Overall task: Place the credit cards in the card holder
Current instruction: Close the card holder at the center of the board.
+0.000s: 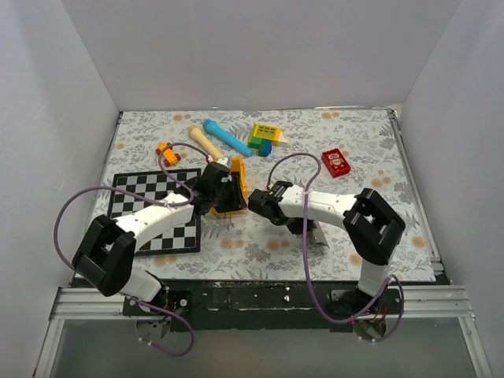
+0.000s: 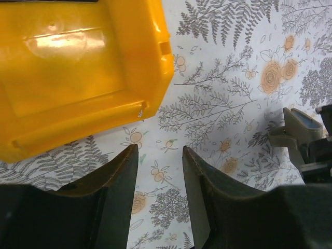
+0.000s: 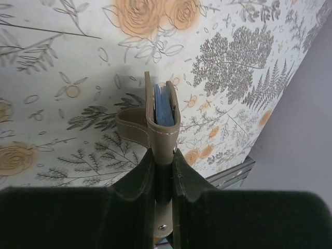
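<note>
Our right gripper [image 3: 163, 155] is shut tight on the wallet [image 3: 163, 119]. We hold the wallet on its edge, pinched between both fingers. It is over the table [image 1: 354, 150], near the middle and a bit toward the near edge. We see blue pockets inside it, and its tab sticks out to one side. Our left gripper [image 2: 160, 151] is partly open and has nothing in it. It hangs over the table just beside a corner of the orange tray [image 2: 150, 62].
</note>
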Robot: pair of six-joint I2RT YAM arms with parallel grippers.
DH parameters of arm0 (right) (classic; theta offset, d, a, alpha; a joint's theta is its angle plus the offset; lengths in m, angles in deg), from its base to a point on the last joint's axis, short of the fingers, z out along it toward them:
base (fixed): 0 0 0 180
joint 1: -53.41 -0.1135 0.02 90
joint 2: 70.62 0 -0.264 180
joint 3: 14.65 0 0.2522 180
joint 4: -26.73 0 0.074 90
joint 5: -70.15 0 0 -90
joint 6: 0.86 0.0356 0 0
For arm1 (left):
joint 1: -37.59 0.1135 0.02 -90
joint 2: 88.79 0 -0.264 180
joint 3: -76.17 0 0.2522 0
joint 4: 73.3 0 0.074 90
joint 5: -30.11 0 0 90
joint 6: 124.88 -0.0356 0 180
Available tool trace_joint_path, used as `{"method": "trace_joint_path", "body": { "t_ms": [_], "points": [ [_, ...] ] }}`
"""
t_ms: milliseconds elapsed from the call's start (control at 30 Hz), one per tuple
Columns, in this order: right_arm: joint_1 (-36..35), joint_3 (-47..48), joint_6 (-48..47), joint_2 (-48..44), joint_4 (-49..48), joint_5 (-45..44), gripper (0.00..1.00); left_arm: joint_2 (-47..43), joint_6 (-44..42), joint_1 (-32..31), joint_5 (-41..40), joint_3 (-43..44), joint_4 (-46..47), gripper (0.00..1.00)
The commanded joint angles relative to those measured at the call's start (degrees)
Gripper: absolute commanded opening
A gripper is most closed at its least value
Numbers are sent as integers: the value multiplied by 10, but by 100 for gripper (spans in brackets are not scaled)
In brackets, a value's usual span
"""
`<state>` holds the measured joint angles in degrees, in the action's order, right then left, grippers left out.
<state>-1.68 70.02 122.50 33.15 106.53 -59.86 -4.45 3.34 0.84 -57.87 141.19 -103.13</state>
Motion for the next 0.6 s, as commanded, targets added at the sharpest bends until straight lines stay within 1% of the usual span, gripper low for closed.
{"method": "trace_joint_path", "body": {
  "t_ms": [0, 67, 100, 200, 333, 500, 533, 567],
  "points": [
    [-36, 51, 23, 10, 27, -45, 2, -46, 5, 20, -12, -23, -9, 40],
    [-55, 64, 21, 17, 25, -48, 6, -52, 5, 23, -12, -28, -10, 40],
    [-62, 67, 17, 19, 18, -47, 8, -55, 4, 23, -29, -30, -11, 40],
    [-84, 79, 11, 30, 3, -39, 10, -53, 5, 25, -32, -35, -12, 40],
    [-111, 87, 25, 57, 3, -55, 10, -55, 12, 26, -33, -48, -11, 41],
    [-143, 63, 32, 54, -23, -68, 11, -68, 22, 27, -23, -72, 3, 41],
    [-150, 62, 35, 53, -24, -74, 11, -69, 23, 27, -20, -77, 5, 40],
    [-159, 58, 42, 50, -23, -82, 8, -71, 25, 27, -20, -81, 11, 41]
  ]
}}
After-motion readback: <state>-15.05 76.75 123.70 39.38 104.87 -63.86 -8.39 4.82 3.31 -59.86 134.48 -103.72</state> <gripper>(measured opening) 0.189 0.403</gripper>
